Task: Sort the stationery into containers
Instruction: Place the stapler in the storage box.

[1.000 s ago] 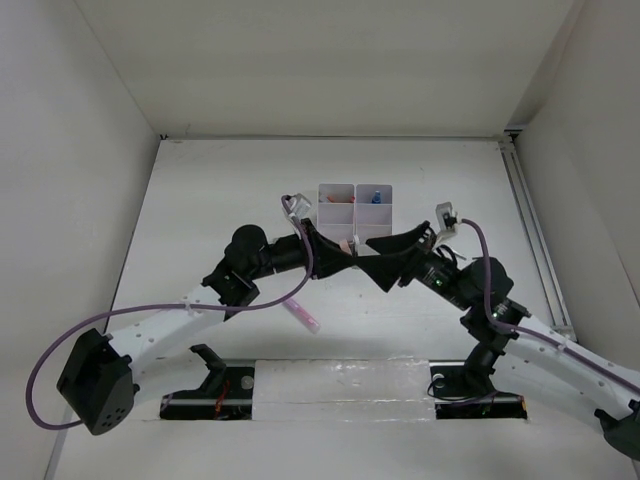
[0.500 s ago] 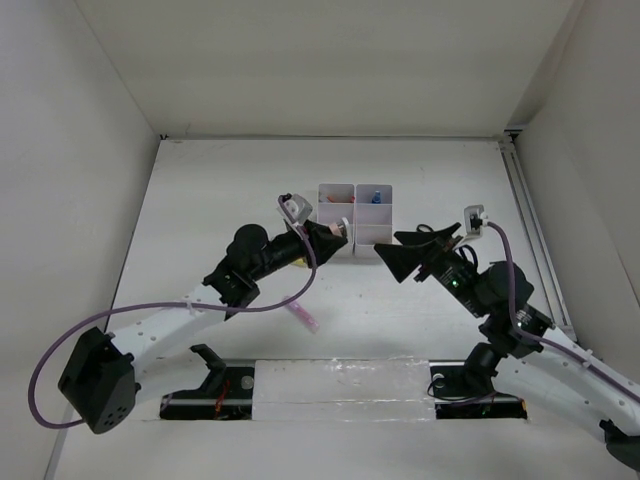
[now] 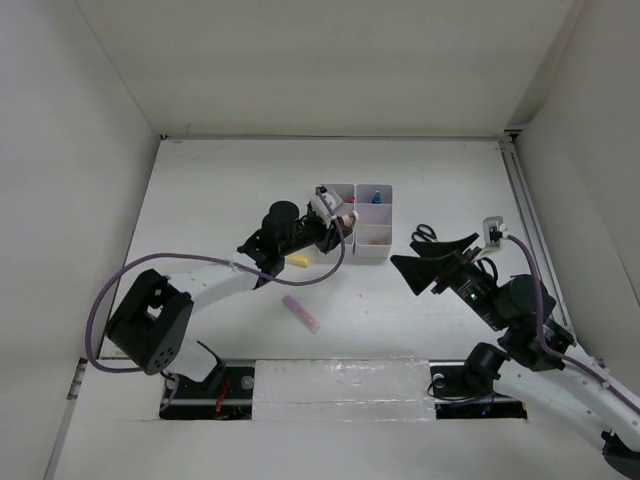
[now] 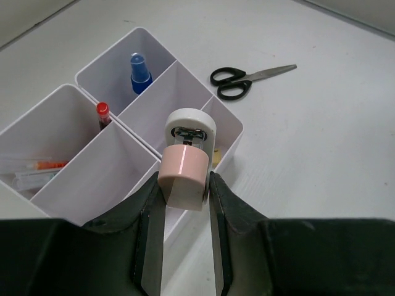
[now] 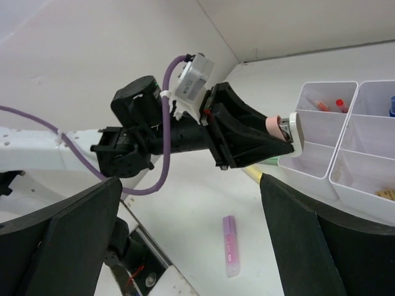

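Aloft, left fingers [image 4: 152,246] pinching pink-white item [image 4: 185,165], above tray [image 4: 81,165]

One tray [image 3: 372,252], one scissors [image 4: 252,78], two highlighters [image 3: 301,314] [image 3: 297,262]

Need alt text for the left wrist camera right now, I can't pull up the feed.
The left gripper is shut on a small pink-and-white item, holding it over the white organiser tray. In separate compartments a blue piece and a red-capped pen stand; black-handled scissors lie on the table beyond the tray.
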